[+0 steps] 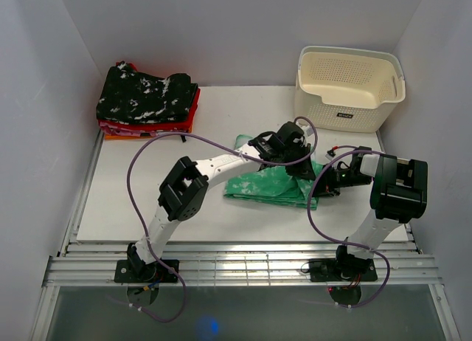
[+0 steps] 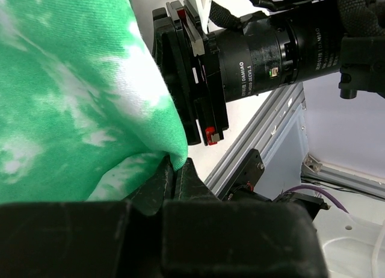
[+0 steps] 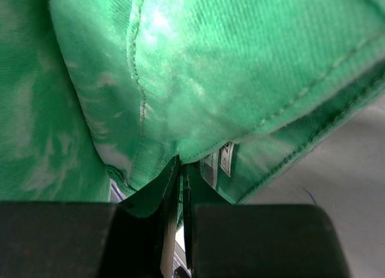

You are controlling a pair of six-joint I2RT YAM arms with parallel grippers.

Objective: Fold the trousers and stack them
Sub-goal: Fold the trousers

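Tabletop (image 1: 221,119) is white and flat, boxed in by pale walls (image 1: 243,31) on the left, far and right sides, with a band of metal rails (image 1: 243,263) along the near edge where both arms are bolted. A cream slotted basket (image 1: 346,108) stands at the far right corner. At the far left corner sits a pile of folded clothes, a black white-speckled garment (image 1: 144,94) on top of red and orange folded clothes (image 1: 190,114).

Bare white surface lies open across the left half and the near left, between the pile and the arms. The right side is tighter, with the basket, the right wall and the right arm close together.

The trousers (image 1: 269,184), green with white blotches, lie as a bunched, partly folded heap right of centre, nearer the basket than the pile. The left pincer (image 1: 301,166) reaches over the heap to its right end. The left wrist view shows it clenched on a fold of the green cloth (image 2: 176,168), with the right arm's black motor (image 2: 271,55) just beside it. The right pincer (image 1: 324,182) meets the same end from the right. The right wrist view shows it clenched on a stitched edge of the trousers (image 3: 180,169), next to a small white label (image 3: 219,163), the cloth resting on the tabletop there.
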